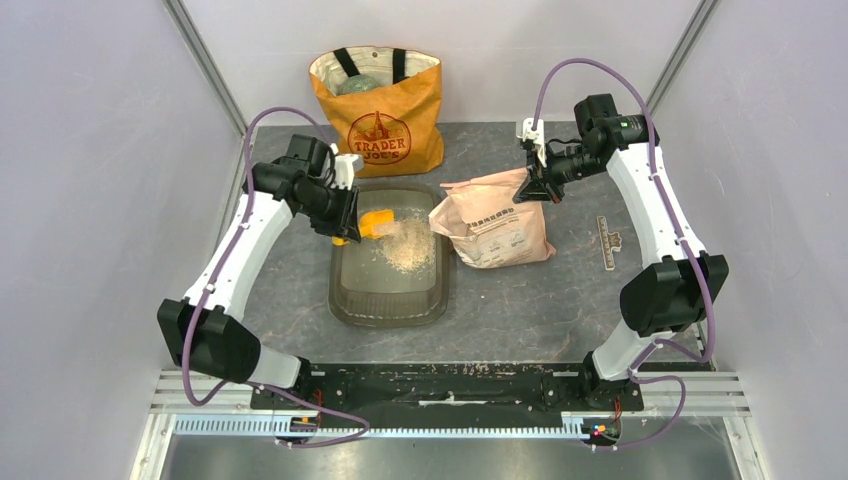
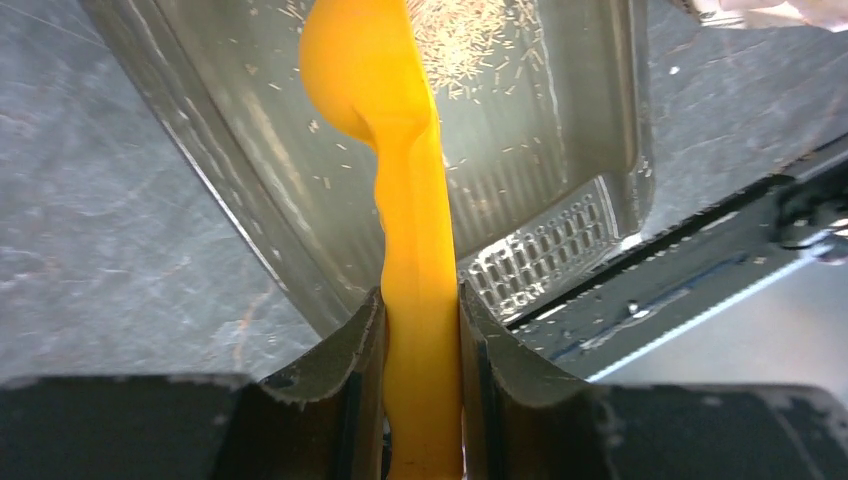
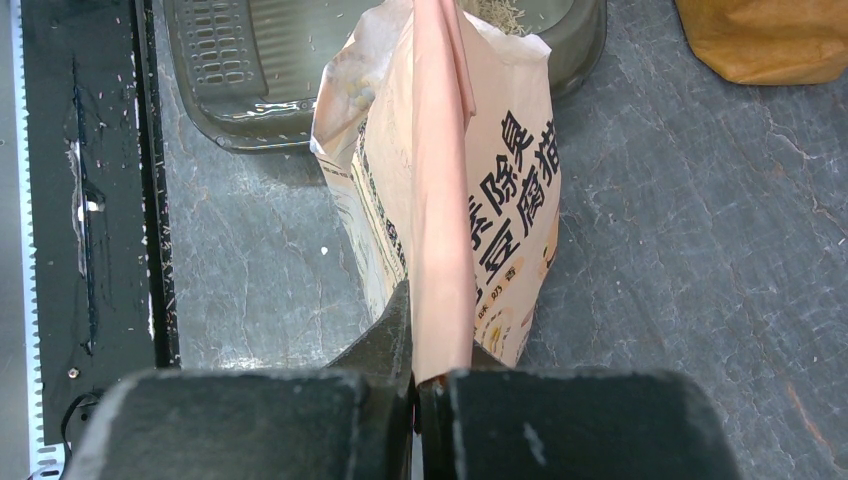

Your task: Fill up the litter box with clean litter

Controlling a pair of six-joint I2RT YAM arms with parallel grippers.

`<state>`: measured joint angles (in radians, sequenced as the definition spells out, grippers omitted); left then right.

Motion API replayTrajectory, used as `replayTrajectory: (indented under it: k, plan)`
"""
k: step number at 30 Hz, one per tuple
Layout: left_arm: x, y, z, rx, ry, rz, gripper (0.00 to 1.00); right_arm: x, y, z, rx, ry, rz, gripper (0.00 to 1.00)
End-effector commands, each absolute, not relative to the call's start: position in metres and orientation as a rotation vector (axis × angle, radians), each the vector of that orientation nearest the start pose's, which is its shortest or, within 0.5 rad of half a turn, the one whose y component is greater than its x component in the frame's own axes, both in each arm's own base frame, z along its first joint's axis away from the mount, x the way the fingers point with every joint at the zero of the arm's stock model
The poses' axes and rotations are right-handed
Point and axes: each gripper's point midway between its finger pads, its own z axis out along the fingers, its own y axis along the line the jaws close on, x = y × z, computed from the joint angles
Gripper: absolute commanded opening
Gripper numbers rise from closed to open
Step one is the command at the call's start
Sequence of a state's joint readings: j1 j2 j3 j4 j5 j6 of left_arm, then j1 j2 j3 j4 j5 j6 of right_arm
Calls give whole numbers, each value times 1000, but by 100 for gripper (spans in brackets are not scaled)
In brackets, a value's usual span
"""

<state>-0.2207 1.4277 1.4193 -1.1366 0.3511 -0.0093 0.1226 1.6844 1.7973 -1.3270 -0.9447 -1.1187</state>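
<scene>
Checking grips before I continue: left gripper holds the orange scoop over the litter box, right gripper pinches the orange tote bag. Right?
No. The right gripper is shut on the pinkish printed bag, not the tote bag, which stands untouched at the back; the right wrist view shows it. The rest is correct.

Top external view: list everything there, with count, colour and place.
litter box: one, smoky grey-olive, table centre
clean litter: one heap, pale beige, inside litter box
scoop: one, orange, over the box's far end
litter bag: one, pinkish-tan, right of the box
tote bag: one, orange, behind the box
flat strip: one, light tan, right of the bag
table: one, dark grey, under everything
left gripper: one, black, shut on the scoop
right gripper: one, black, shut on the litter bag
</scene>
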Motion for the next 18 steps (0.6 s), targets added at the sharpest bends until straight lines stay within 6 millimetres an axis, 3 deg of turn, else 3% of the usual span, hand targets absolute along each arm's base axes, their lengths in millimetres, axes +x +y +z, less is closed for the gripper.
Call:
replayTrajectory:
  k: [1, 3, 6, 14, 18]
  plan:
    - [279, -99, 220, 533, 2606, -245, 2, 319, 180, 311, -1487, 1510, 830, 0]
    - [277, -98, 223, 593, 2608, -206, 2, 319, 180, 311, -1488, 1510, 829, 0]
    - [270, -108, 234, 670, 2570, -293, 2, 318, 180, 312, -1490, 1505, 825, 0]
    - [231, -161, 282, 858, 2393, -780, 2, 315, 179, 311, -1497, 1498, 818, 0]
    - [223, -177, 306, 886, 2306, -930, 2, 313, 178, 312, -1499, 1497, 814, 0]
